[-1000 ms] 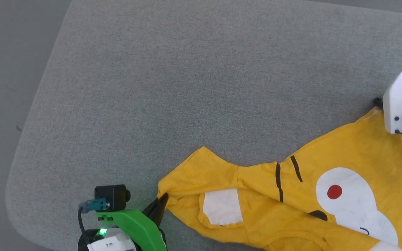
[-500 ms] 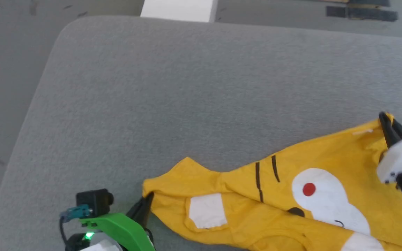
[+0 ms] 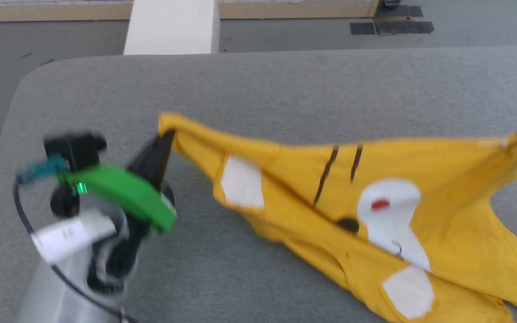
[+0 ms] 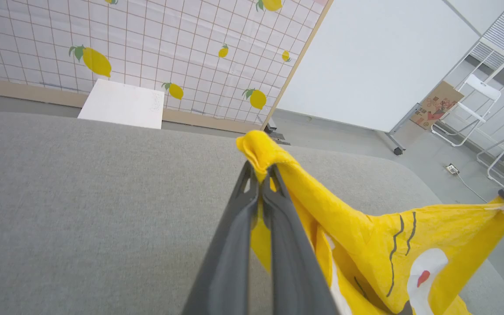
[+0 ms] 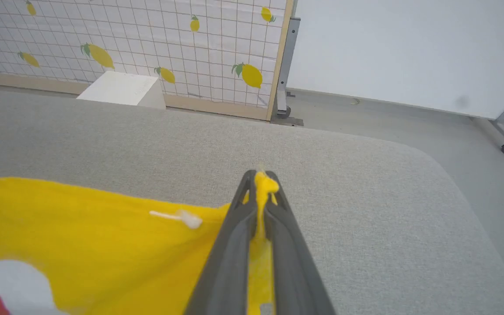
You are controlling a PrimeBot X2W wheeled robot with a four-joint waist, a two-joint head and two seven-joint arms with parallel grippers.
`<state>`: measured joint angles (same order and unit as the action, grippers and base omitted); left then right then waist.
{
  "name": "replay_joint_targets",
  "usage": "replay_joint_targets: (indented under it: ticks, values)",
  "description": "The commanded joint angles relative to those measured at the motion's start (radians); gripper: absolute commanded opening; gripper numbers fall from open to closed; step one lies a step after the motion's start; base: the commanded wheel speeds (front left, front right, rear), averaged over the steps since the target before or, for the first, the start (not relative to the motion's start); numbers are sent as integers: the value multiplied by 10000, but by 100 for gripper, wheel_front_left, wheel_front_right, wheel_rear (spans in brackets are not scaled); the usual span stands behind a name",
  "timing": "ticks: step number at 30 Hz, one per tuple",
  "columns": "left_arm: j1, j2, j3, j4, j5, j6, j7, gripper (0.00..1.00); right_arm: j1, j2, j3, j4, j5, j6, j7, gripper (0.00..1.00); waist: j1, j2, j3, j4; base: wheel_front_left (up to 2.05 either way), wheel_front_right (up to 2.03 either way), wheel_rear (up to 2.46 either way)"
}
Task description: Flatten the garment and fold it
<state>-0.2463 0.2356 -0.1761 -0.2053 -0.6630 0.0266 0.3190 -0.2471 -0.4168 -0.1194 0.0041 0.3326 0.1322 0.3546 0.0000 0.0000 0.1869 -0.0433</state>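
Left gripper [image 4: 260, 175]: fingers pinched together on a bunched corner of the garment [image 3: 460, 179], with a yellow tuft poking past the tips. Right gripper [image 5: 260, 179]: fingers clamped on the opposite corner, a thin fold running down between them and a small white tag [image 5: 182, 217] just left of them. Between the two sets of tips the top edge was pulled near-straight. Below them the cloth sagged in a slack triangle, and the lowest folds appeared to lie on the table [image 3: 263, 89]. The print faced the head camera: white muzzle, red dot, two dark stripes, and a white patch close to the left fingers. Cloth was thin, matte and creased. Fingers were long, dark grey and tapered, with slotted tips. The table was grey woven fabric, padded, with rounded corners. Beyond the tips stood a white box [image 3: 171, 27] and a lemon-print grid panel [image 4: 147, 35].
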Motion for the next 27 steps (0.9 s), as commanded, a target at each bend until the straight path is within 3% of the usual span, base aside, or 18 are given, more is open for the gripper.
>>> replay_joint_targets:
  ticks: [1, 8, 12, 20, 27]
  values:
    - [-885, 34, 146, 209, -217, -14, 211, 0, -679, -286, 186, -224, 1, -15, 279, 0, 0, 0, 394, -235, 0, 0, 0]
    - [-5046, -2, 431, 1761, -115, 80, 481, 0, -3555, -1631, 1339, -78, 314, -15, 1417, 0, 0, 0, 1649, -506, 0, 0, 0]
    - [-7181, -133, 644, 2758, 142, 308, 120, 0, -5515, -1896, 1916, 719, 306, -15, 1527, 0, 0, 0, 2435, -664, 0, 0, 0]
    - [-11029, 259, 842, 4457, 1500, 737, -1472, 0, -9198, -1184, 2166, 2698, -519, -15, 601, 0, 0, 0, 3726, -1068, 0, 0, 0]
    - [-13509, 485, 899, 5212, 2274, 802, -3143, 0, -11289, -384, 1426, 4042, -1983, -15, -872, 0, 0, 0, 4332, -1232, 0, 0, 0]
